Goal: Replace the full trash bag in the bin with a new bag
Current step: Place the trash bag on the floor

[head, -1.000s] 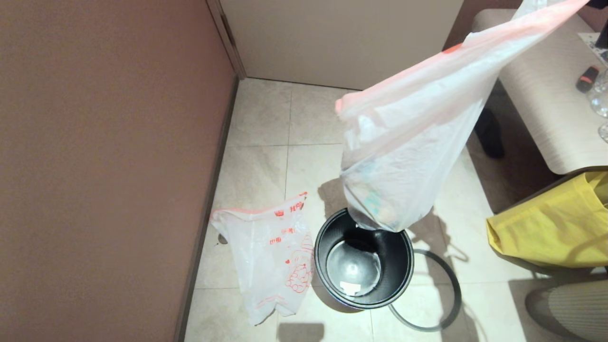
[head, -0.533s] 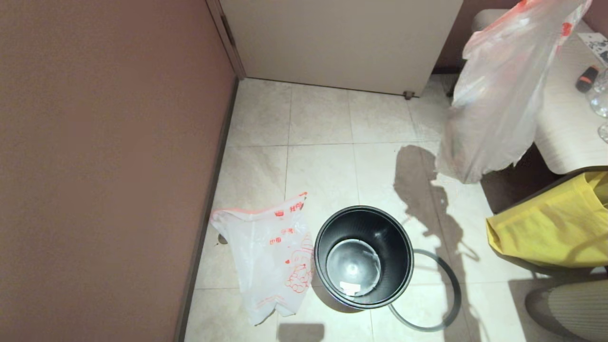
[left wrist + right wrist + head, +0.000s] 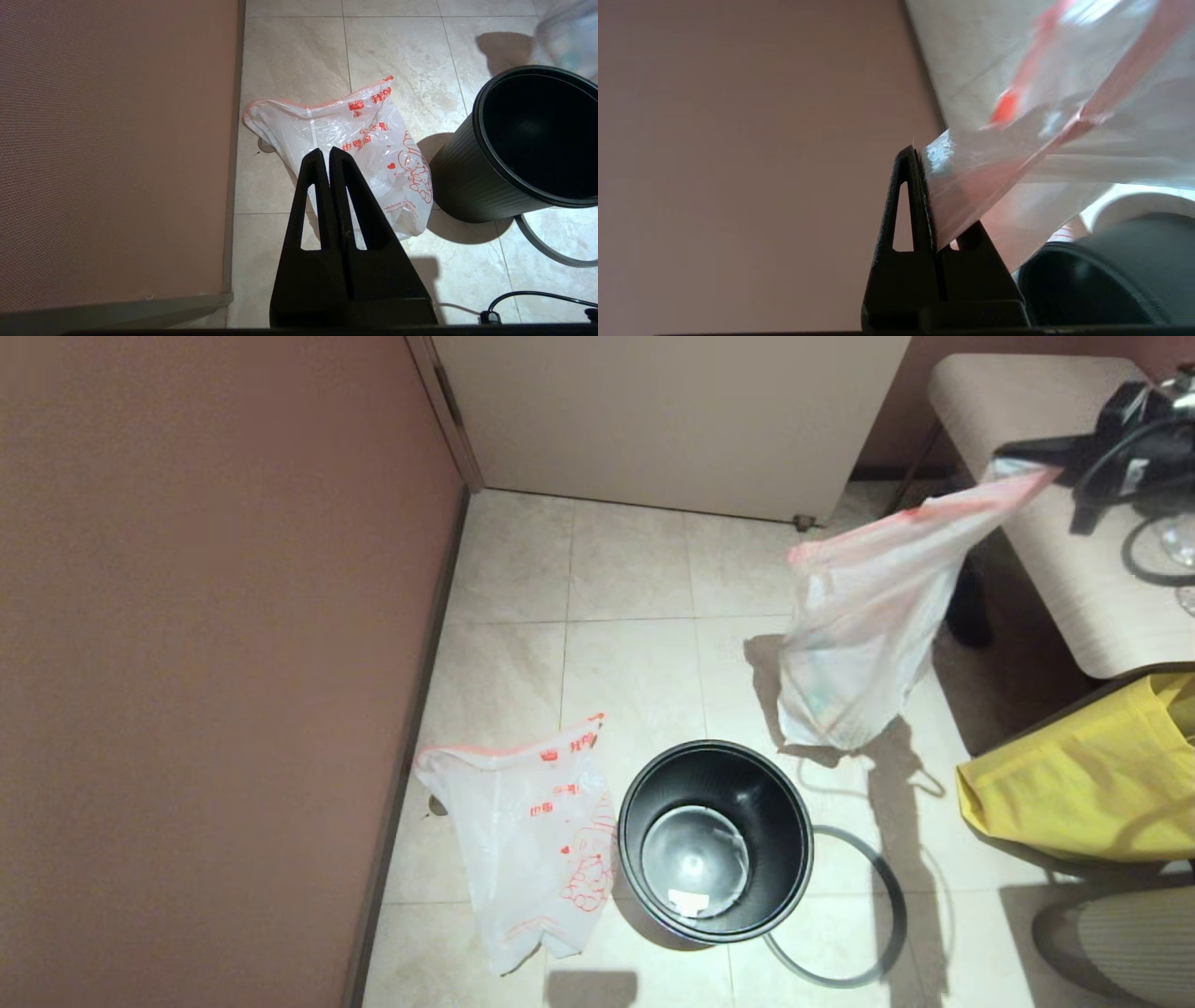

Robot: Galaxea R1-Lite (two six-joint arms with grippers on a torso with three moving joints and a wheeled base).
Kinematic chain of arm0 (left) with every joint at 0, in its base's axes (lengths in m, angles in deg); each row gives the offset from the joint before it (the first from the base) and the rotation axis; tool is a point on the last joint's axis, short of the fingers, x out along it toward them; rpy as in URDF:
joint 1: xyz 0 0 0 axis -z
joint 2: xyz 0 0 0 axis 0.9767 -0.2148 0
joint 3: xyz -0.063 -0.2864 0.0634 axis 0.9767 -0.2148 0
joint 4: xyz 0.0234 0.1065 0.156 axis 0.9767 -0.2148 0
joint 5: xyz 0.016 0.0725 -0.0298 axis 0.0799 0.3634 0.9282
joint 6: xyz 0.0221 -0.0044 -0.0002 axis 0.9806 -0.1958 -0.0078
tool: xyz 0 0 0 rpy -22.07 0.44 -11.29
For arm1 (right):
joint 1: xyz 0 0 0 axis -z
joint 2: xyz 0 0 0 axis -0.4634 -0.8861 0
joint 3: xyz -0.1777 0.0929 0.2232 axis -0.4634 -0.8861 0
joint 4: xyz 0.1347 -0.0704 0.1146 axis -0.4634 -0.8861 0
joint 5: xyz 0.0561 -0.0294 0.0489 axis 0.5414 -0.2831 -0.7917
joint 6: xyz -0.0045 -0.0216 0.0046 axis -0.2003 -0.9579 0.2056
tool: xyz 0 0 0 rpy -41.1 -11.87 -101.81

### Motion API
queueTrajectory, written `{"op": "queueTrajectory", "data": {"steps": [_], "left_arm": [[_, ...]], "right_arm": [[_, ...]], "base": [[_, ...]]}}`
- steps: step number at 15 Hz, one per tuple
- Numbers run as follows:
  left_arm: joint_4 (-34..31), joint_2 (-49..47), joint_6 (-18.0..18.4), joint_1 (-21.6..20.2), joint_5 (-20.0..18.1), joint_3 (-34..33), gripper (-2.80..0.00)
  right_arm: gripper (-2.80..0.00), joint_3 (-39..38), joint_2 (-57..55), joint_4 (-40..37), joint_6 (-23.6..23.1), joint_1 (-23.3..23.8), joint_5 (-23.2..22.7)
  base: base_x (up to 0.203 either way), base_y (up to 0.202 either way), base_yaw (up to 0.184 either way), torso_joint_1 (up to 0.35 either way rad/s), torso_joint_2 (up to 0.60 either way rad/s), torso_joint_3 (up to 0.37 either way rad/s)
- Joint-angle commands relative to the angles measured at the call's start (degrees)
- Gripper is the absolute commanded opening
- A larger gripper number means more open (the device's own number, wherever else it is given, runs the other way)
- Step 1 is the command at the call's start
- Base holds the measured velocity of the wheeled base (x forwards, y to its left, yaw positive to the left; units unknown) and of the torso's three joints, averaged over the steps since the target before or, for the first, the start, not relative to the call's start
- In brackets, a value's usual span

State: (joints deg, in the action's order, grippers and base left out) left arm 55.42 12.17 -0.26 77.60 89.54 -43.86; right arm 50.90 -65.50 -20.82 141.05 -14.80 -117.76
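The full trash bag (image 3: 864,635) hangs from my right gripper (image 3: 1027,467) at the upper right, its bottom resting on the floor just behind and right of the bin (image 3: 715,840). That gripper (image 3: 924,156) is shut on the bag's pink-red top edge (image 3: 971,186). The black bin stands empty, glossy inside, with its grey hoop rim (image 3: 878,933) lying on the floor at its right. The new bag (image 3: 532,845) with red characters lies flat on the floor left of the bin. My left gripper (image 3: 325,154) is shut with nothing in it, above the new bag (image 3: 364,149).
A brown wall (image 3: 205,663) runs along the left and a beige door (image 3: 672,420) closes the back. A low beige table (image 3: 1074,551) stands at the right, with a yellow bag (image 3: 1083,784) below it. A black cable (image 3: 528,298) lies on the tiles.
The full bag swung from over the bin up and to the right, then came down; its bottom now rests on the floor behind the bin. My right arm has come into the head view.
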Motion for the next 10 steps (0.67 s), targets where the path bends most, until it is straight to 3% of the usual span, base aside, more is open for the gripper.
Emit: {"op": "queueTrajectory", "data": {"steps": [1, 6, 7, 10], "left_arm": [[0.0, 0.0, 0.0, 0.0, 0.0, 0.0, -2.80], [0.0, 0.0, 0.0, 0.0, 0.0, 0.0, -2.80], [0.0, 0.0, 0.0, 0.0, 0.0, 0.0, -2.80], [0.0, 0.0, 0.0, 0.0, 0.0, 0.0, -2.80]], "right_arm": [[-2.80, 0.0, -10.8, 1.2, 0.1, 0.8, -0.8], [-2.80, 0.1, -23.2, 3.3, -3.5, 4.7, 1.7], [0.00, 0.0, -22.8, 2.7, -4.1, 4.9, 1.6], [0.00, -0.2, -18.9, -4.1, -10.4, 5.1, 1.0]], "base": [[0.000, 0.000, 0.000, 0.000, 0.00, 0.000], [0.000, 0.000, 0.000, 0.000, 0.00, 0.000], [0.000, 0.000, 0.000, 0.000, 0.00, 0.000], [0.000, 0.000, 0.000, 0.000, 0.00, 0.000]]}}
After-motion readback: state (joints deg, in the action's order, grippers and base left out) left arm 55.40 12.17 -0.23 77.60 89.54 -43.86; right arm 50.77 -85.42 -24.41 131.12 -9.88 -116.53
